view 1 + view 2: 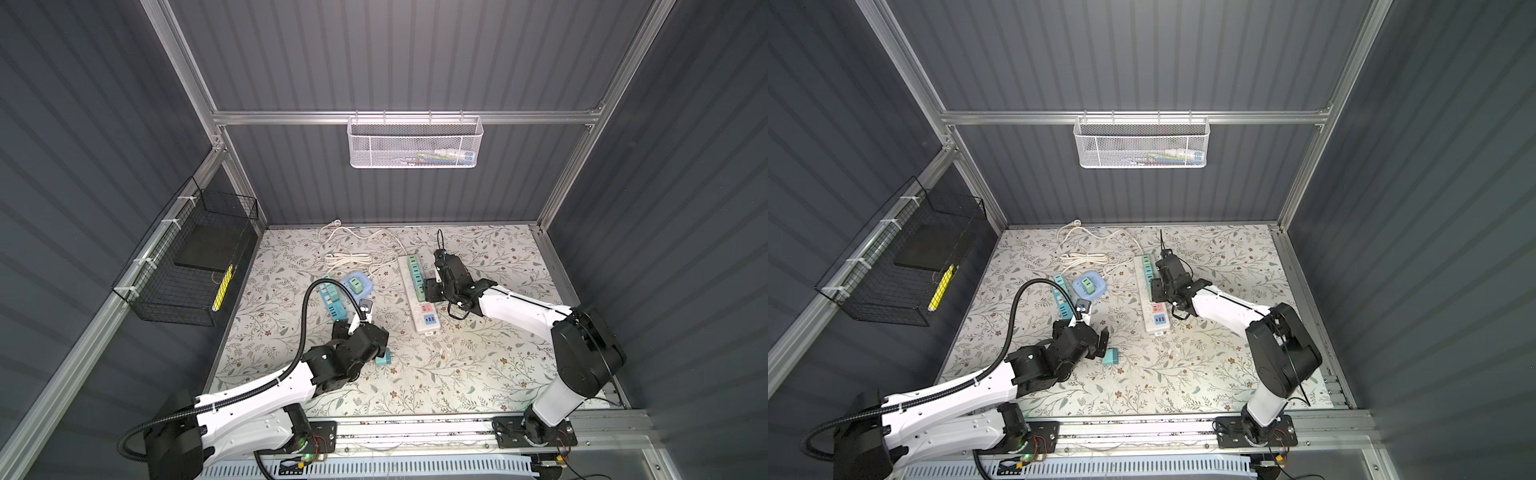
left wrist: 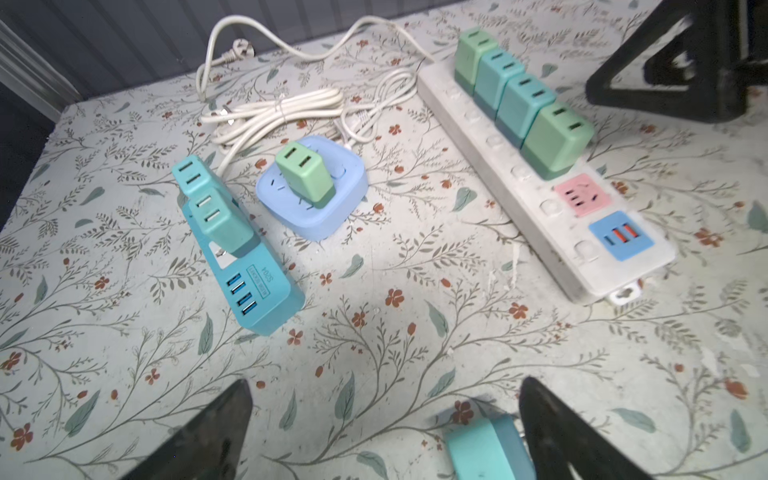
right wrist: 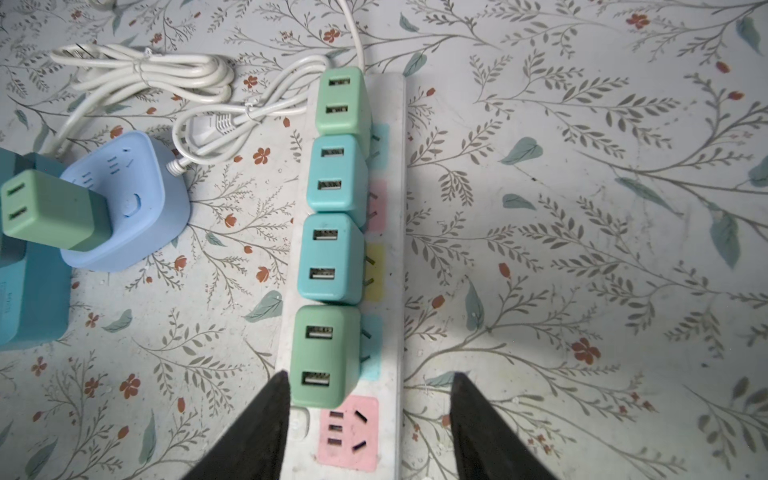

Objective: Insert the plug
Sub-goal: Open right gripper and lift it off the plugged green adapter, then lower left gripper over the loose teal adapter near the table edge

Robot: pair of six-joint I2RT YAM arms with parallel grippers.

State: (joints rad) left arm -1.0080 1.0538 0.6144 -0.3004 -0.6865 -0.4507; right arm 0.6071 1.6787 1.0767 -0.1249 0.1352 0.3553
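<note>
- Left claw (image 2: 384,390): spread wide, grips nothing; sits low over the near-left part of the bench (image 1: 478,374).
- Loose teal plug (image 2: 482,449): lies on the bench just beside one finger (image 2: 557,432) of the left claw; contact not discernible. In both top views, lies nearer than both strips and well apart from them.
- Right claw (image 3: 370,376): partly spread, pinches nothing; hovers at the white power strip (image 3: 395,270) at the right of the bench. One finger (image 3: 266,424) sits just beside the nearest green plug (image 3: 324,357), the other beyond the strip's right edge.
- White power strip: runs far to near; carries a row of four plugs (image 3: 332,257), green, teal, teal, green. Shows a pink socket (image 3: 348,432) and a blue USB block (image 2: 621,235) at its near end.
- Teal strip (image 2: 253,286): lies left of centre; carries two teal plugs (image 2: 216,216).
- Blue cube socket (image 2: 316,216): stands between the two strips; carries one green plug (image 2: 305,174).
- Coiled white cable (image 2: 274,112): lies at the far side.
</note>
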